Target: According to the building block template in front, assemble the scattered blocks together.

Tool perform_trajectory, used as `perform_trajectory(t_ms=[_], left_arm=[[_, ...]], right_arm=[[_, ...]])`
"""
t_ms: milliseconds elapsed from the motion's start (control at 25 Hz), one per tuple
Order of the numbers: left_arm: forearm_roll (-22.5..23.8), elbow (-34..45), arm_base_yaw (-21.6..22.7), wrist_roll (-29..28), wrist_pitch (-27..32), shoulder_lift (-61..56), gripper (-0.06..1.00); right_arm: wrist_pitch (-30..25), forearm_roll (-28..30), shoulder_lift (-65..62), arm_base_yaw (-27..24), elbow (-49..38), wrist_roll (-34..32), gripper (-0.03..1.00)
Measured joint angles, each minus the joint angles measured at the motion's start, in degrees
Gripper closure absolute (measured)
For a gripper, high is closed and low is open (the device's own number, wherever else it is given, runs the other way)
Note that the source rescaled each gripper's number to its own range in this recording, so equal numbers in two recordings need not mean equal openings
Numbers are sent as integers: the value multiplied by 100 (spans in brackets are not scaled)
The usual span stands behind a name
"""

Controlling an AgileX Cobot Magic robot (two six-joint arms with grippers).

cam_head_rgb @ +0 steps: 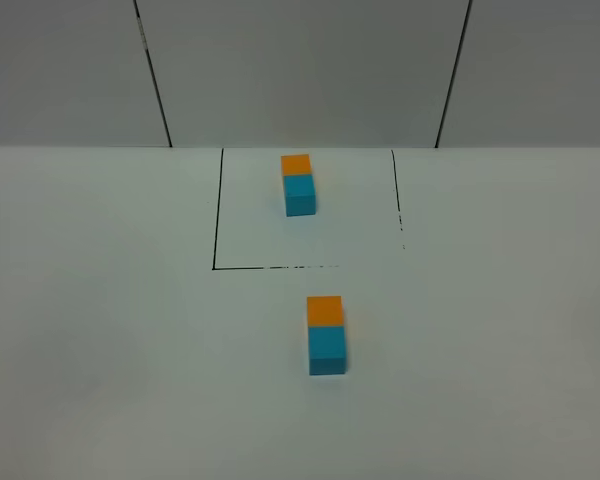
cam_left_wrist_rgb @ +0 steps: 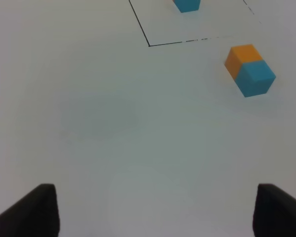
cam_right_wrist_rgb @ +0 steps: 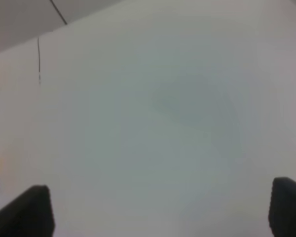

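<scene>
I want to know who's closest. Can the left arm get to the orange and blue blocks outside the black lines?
Probably yes. The left gripper is open, and only bare table lies between it and the joined blocks. Nothing blocks the way, though they sit off to one side.

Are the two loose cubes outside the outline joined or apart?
Joined: the orange cube and the cyan cube sit flush with no gap, matching the template inside the outline.

Upper centre of the high view, we find the building block template (cam_head_rgb: 298,185) inside the drawn outline (cam_head_rgb: 216,215) on the table (cam_head_rgb: 100,330); below that outline, at centre frame, we see the scattered blocks (cam_head_rgb: 326,335) touching, one behind the other.
</scene>
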State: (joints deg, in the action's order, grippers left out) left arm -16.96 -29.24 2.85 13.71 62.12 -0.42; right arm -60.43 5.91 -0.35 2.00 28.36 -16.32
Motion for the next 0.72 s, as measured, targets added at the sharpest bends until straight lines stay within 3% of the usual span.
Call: perform_trajectory(t_ms=[320,720], left_arm=[[0,0,0,0,0,0,27],[0,0,0,0,0,0,27]], right_arm=[[-5,-82,0,-327,-24,82,22],[-5,-122,0,-287,-24,119,22]])
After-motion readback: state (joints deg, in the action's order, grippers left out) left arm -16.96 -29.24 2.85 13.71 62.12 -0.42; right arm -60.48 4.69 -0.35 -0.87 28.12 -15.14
